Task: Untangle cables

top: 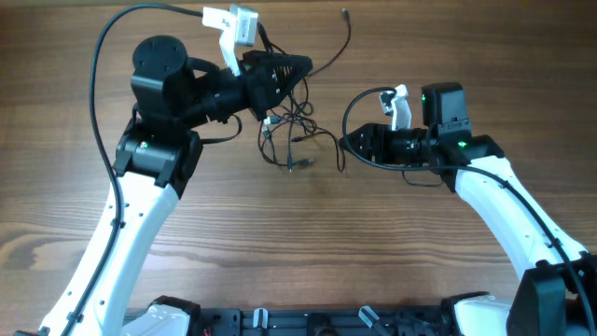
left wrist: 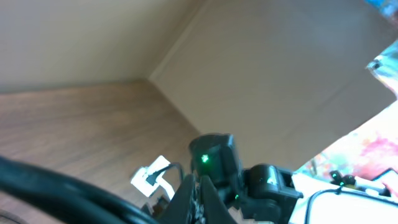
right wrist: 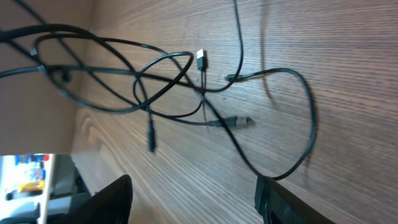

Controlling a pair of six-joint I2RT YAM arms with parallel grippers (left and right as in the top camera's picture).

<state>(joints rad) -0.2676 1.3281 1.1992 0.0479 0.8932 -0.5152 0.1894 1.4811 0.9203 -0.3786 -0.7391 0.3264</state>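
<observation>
Fingers (right wrist: 115, 202) of right gripper (top: 354, 142) spread wide, nothing between them. Gripper sits at 3 o'clock of cables (top: 289, 135). Fingertips (left wrist: 186, 196) of left gripper (top: 297, 70) pressed together in wrist view, at 12 o'clock of tangle; strands rise from tangle into them. Cables: loose knot of thin black loops hanging above table (top: 373, 243), between both grippers. One strand trails off toward 1 o'clock. Silver USB plug (right wrist: 201, 60) near knot centre.

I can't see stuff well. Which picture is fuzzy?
The left wrist view is the fuzzy one, soft all over. The right wrist view is sharp on the cables, which cast faint shadows on the table. The overhead view is clear and evenly lit.
</observation>
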